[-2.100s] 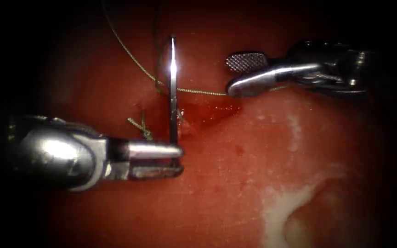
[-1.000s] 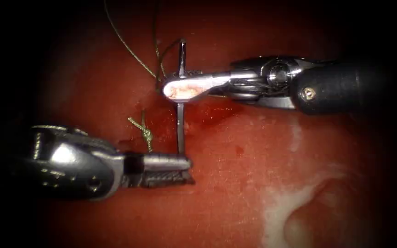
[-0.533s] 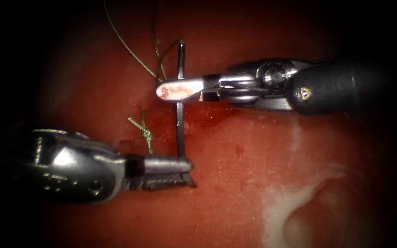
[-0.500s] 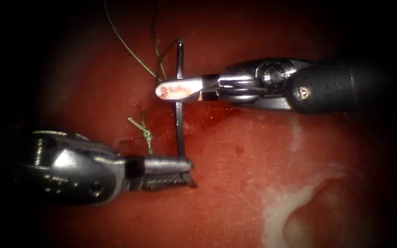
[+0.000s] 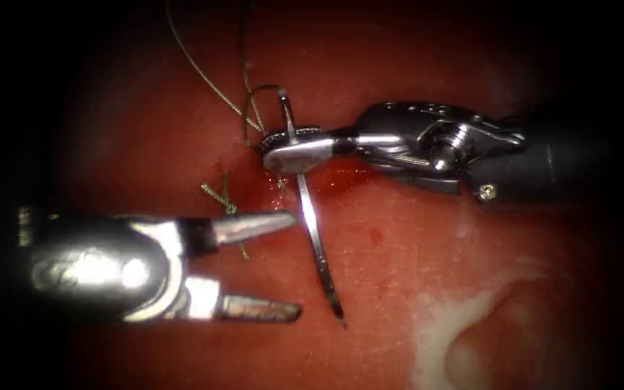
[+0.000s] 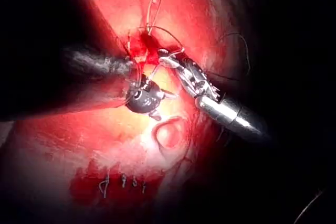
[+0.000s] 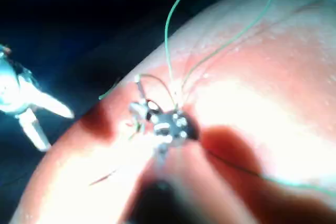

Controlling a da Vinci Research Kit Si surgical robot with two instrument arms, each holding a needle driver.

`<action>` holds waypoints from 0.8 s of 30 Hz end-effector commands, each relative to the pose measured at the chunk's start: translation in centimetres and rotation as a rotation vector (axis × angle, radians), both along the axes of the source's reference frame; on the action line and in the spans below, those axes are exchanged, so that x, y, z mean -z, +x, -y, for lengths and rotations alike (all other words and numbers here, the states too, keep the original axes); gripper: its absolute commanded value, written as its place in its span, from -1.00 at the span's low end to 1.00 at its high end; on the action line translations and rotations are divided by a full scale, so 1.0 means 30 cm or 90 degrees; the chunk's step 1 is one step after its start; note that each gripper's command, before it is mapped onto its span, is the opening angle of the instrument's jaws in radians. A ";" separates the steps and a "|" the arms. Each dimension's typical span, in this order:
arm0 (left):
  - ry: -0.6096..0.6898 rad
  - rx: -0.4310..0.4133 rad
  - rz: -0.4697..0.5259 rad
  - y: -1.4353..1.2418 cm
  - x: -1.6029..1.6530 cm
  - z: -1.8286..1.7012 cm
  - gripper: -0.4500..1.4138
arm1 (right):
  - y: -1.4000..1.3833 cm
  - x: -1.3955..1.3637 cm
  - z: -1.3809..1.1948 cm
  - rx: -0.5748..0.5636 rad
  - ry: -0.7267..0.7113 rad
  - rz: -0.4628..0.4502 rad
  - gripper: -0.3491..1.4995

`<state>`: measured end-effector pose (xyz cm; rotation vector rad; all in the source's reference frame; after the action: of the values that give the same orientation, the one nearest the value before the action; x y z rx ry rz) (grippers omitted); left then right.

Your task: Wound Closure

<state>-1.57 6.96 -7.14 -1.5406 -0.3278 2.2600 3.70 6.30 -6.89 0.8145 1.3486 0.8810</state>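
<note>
The left tool has let go of the needle; its jaws gape empty beside the tip. Beyond, the right tool grips the needle near its thread end, clear of the tissue. The handover looks complete.

Right tool at centre, entering from 3 o'clock, clamped on needle near its thread end, needle running toward 5 o'clock above tissue, left tool at 8 o'clock, jaws spread, holding nothing, knot between tools, thread leading to 12 o'clock.
</note>
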 end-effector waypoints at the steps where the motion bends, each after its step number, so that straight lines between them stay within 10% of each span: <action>1: 0.015 -0.010 -0.006 -0.0016 -0.003 0.002 0.27 | 0.0014 -0.0010 -0.0008 -0.004 -0.017 -0.002 -1.00; 12: 0.184 0.035 -0.070 0.0039 -0.017 -0.011 -0.57 | -0.0012 0.0042 -0.0044 -0.024 -0.213 -0.032 -1.00; 24: 0.232 0.034 -0.185 0.0081 -0.041 -0.010 -0.78 | -0.0015 0.0084 -0.0099 -0.068 -0.348 -0.034 -1.00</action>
<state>-1.27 7.30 -5.95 -1.0129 -0.5654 2.1928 3.58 6.59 -7.17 0.3447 1.5899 0.5293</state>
